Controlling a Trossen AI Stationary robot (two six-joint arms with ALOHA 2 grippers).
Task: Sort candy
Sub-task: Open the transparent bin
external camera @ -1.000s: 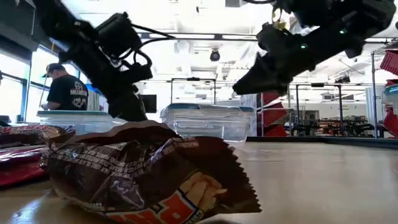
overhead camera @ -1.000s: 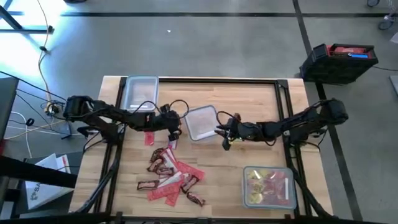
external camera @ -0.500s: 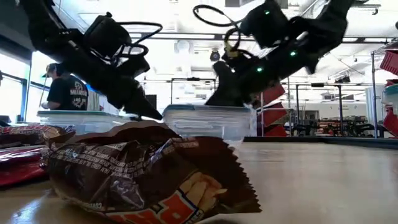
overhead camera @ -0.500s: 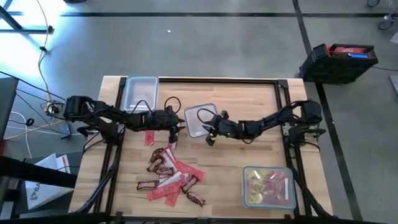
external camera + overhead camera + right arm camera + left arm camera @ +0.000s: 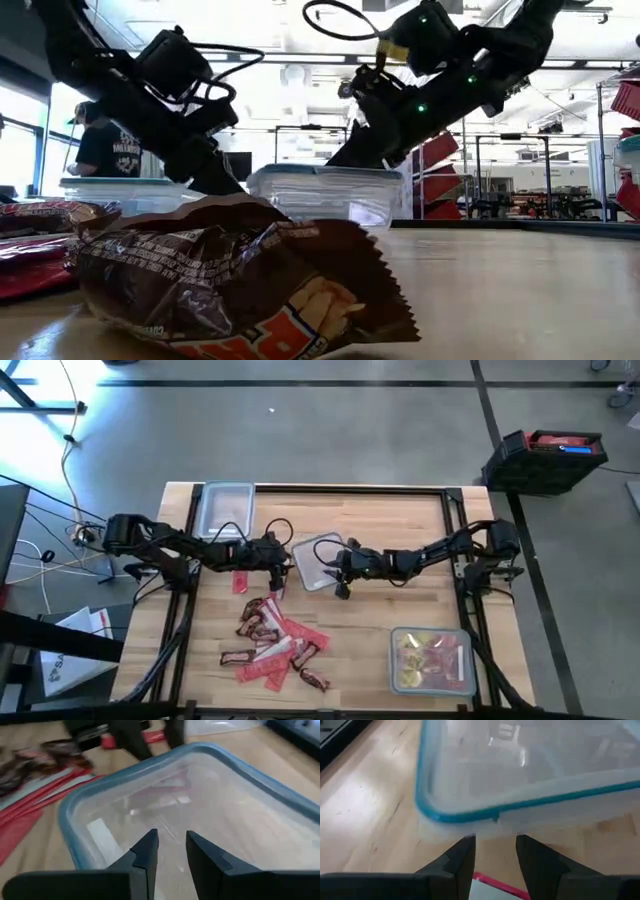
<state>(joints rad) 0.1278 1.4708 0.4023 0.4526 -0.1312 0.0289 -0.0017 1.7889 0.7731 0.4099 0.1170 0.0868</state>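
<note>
The candy [image 5: 275, 642] lies in a loose pile of red packets and brown bars on the table's near left; one brown bar [image 5: 230, 280] fills the low view. A clear blue-rimmed container [image 5: 312, 544] stands mid-table. My left gripper [image 5: 495, 840] is open at its left rim [image 5: 470, 815], low over a red packet [image 5: 492, 887]. My right gripper [image 5: 172, 837] is open, coming from the right, fingers over the container's hollow [image 5: 165, 795]. My left gripper has its fingertips [image 5: 470, 840] right at the container's left wall; whether they touch it, I cannot tell. My right gripper reaches over the container's right rim, which its own fingers [image 5: 145, 852] hide; whether it touches the container, I cannot tell.
A second clear container [image 5: 225, 510] stands at the far left. A third container [image 5: 432, 660], holding yellow and pink sweets, stands at the near right. Bare wood lies between the pile and that container, and along the far right.
My right gripper has gone toward the table's left and down, from beside the middle container to over its hollow. The container has slid slightly toward the left and turned a little.
</note>
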